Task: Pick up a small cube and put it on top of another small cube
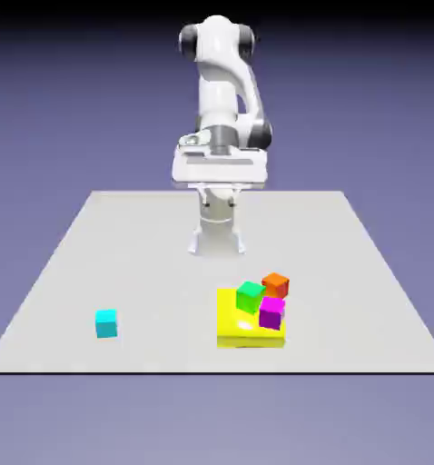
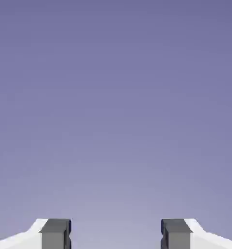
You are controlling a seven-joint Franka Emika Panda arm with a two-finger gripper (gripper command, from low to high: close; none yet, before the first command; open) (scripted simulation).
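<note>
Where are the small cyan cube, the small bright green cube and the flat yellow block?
small cyan cube (image 1: 106, 323): exterior view, front face.
small bright green cube (image 1: 250, 295): exterior view, front face.
flat yellow block (image 1: 231, 325): exterior view, bare top surface.

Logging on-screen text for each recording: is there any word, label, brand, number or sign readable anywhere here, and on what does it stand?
None can be read.
Small plain cyan cube: blank faces.
Small bright green cube, orange cube, magenta cube and flat yellow block: plain colour, no marks.
White robot arm and grey table: no lettering shows.
Hand view: only open grey fingertips against a blank backdrop.
</note>
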